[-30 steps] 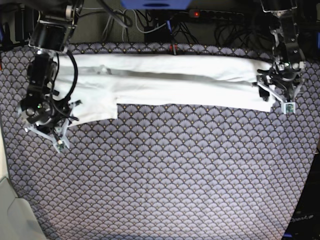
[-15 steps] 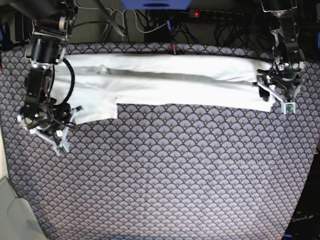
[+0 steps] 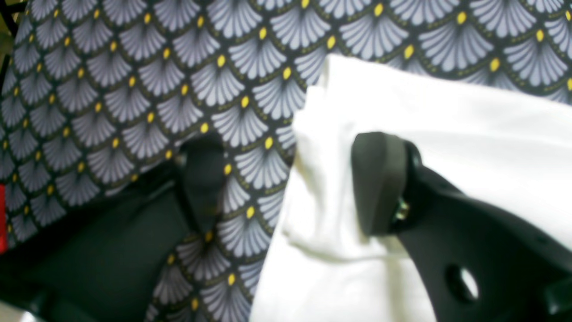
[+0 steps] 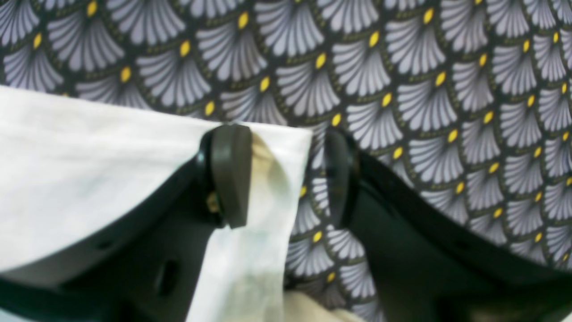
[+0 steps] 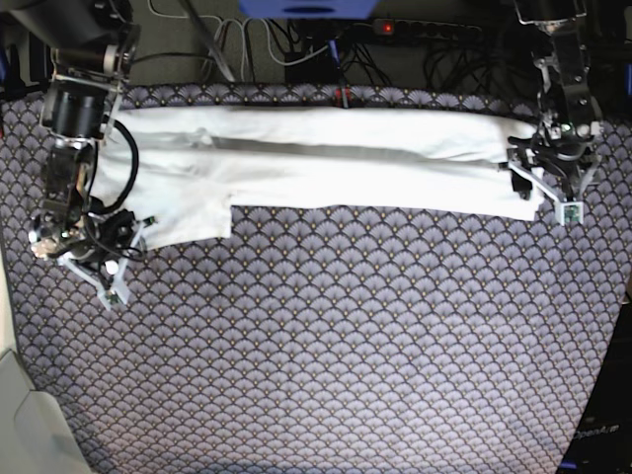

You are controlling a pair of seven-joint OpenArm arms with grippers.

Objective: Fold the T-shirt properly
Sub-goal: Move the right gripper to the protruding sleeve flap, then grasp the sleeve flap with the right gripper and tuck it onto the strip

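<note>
- Left wrist view: the left gripper (image 3: 290,183) has its jaws spread wide. One dark pad (image 3: 379,181) sits on top of the T-shirt (image 3: 447,147) right of centre, and the other finger (image 3: 203,179) is over the patterned cloth (image 3: 134,89) at centre left. The shirt's bunched white edge lies between them, but nothing is pinched, so it's released. It's blurry, so I can't tell if the pad really presses the fabric.
- Right wrist view: same deal, the right gripper (image 4: 286,174) is spread open. The left pad (image 4: 230,174) is over the white shirt corner (image 4: 89,170), while the right finger (image 4: 339,174) is over the bare patterned cloth. The corner's edge runs down the gap between them, not clamped.
- Base view: the T-shirt (image 5: 336,163) is a long white band across the upper part of the frame, with a sleeve flap hanging lower at the left. The left gripper (image 5: 553,188) is at its right end in the upper right. The right gripper (image 5: 94,252) is at mid-left, by the sleeve's lower left corner.
</note>
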